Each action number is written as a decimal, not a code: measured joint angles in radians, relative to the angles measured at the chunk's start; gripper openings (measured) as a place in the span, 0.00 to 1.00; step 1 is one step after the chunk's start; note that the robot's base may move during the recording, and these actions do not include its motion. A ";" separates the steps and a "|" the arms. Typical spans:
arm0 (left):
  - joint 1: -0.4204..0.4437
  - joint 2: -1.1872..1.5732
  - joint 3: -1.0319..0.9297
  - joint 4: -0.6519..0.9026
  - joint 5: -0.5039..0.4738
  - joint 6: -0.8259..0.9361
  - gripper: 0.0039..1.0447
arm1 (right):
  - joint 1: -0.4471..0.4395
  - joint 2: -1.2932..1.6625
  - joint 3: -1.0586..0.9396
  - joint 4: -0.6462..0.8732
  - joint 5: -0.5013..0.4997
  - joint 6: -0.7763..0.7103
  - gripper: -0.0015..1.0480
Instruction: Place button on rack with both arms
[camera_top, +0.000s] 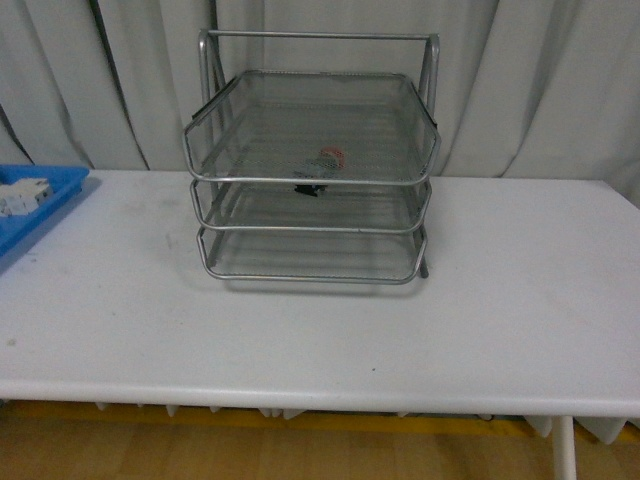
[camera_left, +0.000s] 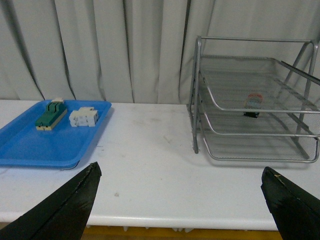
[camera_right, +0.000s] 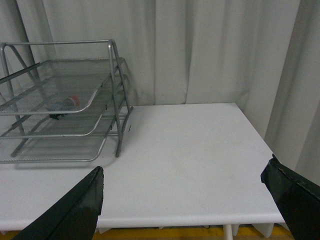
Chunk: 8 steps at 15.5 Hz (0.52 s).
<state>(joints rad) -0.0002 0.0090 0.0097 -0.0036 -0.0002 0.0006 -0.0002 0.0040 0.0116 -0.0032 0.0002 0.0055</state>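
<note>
On the white worktop (camera_top: 520, 300) stands the rack (camera_top: 312, 180), a 3-tier wire-mesh tray, with the button (camera_top: 325, 165) lying in its middle tier, red cap visible through the mesh. At the worktop's left edge sits a blue tray (camera_left: 50, 140) holding a green block (camera_left: 50, 115) and a white block (camera_left: 83, 117). Both the left claw (camera_left: 180, 200) and right claw (camera_right: 182, 200) are spread wide, holding nothing, well clear of the rack

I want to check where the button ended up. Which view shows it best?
The front view: the button faces the camera, lying in the rack, red cap visible through the mesh, apparently in the middle tier. The left wrist view shows it smaller, from the side; the right wrist view shows it partly veiled by mesh.
</note>
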 joint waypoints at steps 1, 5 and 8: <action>0.000 0.000 0.000 0.000 0.000 0.000 0.94 | 0.000 0.000 0.000 0.000 0.000 0.000 0.94; 0.000 0.000 0.000 0.000 0.000 0.000 0.94 | 0.000 0.000 0.000 0.000 0.000 0.000 0.94; 0.000 0.000 0.000 0.000 0.000 0.000 0.94 | 0.000 0.000 0.000 0.000 0.000 0.000 0.94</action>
<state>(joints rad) -0.0002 0.0090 0.0097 -0.0036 -0.0002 0.0006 -0.0002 0.0040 0.0116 -0.0036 0.0002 0.0059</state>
